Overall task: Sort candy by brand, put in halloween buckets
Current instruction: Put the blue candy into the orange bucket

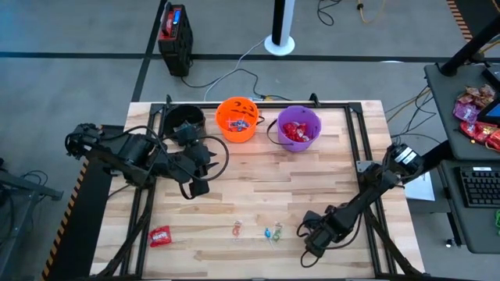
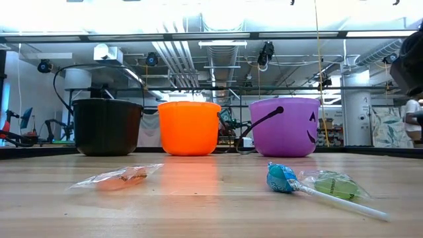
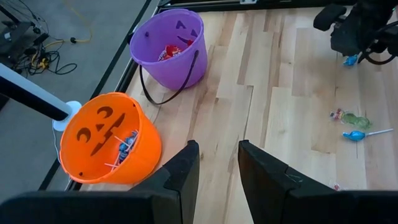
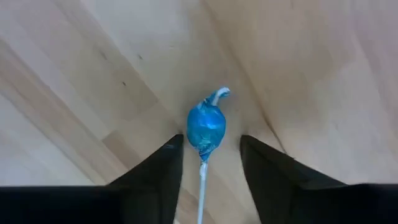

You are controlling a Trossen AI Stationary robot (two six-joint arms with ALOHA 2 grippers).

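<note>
Three buckets stand at the table's far edge: black (image 1: pixel 185 119), orange (image 1: pixel 237 119) holding blue twist pieces and lollipops, and purple (image 1: pixel 298 128) holding red packets. My right gripper (image 4: pixel 208 149) is open, low over the near right of the table. Its fingers stand on either side of a blue lollipop (image 4: pixel 206 127) that lies on the wood, its stick (image 4: pixel 201 186) running back between them. My left gripper (image 3: pixel 217 165) is open and hovers near the black and orange buckets (image 1: pixel 201 160). A red packet (image 1: pixel 159 236) and other candies (image 1: pixel 271 234) lie near the near edge.
An orange candy (image 2: pixel 119 177), a blue lollipop (image 2: pixel 283 177) and a green candy (image 2: pixel 334 185) lie loose on the near wood. Bare planks fill the table's middle (image 1: pixel 266 179). A black frame (image 1: pixel 355 148) borders the table. More candy sits on a side desk (image 1: pixel 476 109).
</note>
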